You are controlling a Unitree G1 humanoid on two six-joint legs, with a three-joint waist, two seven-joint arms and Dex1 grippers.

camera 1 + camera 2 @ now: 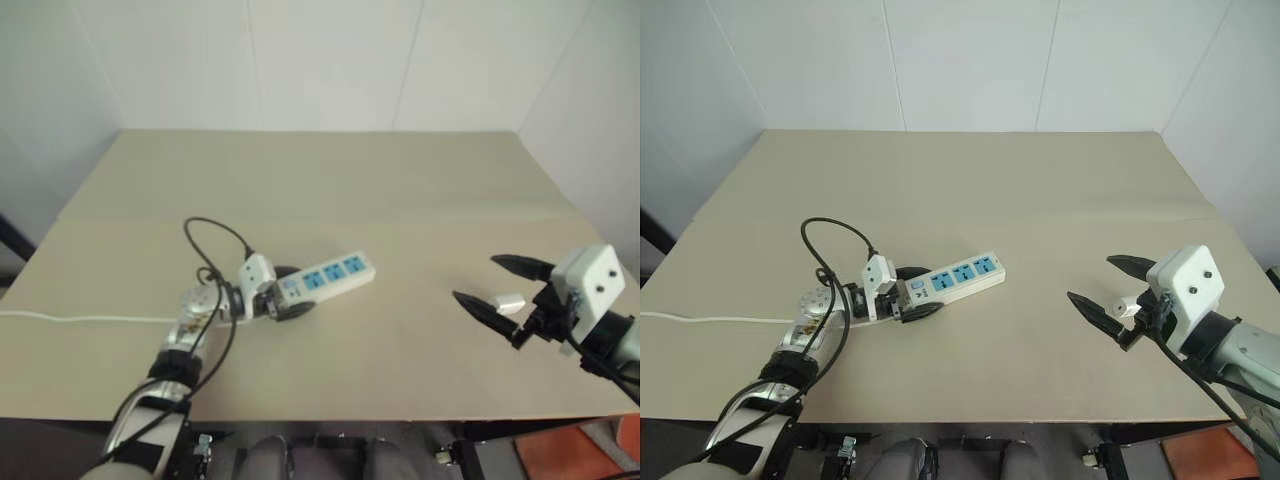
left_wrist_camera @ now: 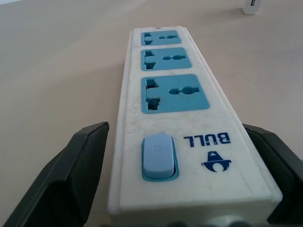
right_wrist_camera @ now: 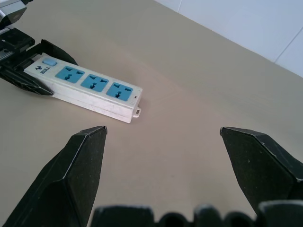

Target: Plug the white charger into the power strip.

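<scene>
The power strip is a white bar with three blue sockets, lying slanted left of the table's middle. My left gripper is open and straddles the strip's switch end, one black finger on each side. The white charger lies on the table at the right. My right gripper hovers open over that spot, and in the head views the charger shows between its fingers. In the right wrist view nothing sits between the fingers, which point toward the strip.
The strip's thin white cable runs off the table's left edge. The beige table stretches bare behind the strip, with white walls at the back. A black cable loops above my left wrist.
</scene>
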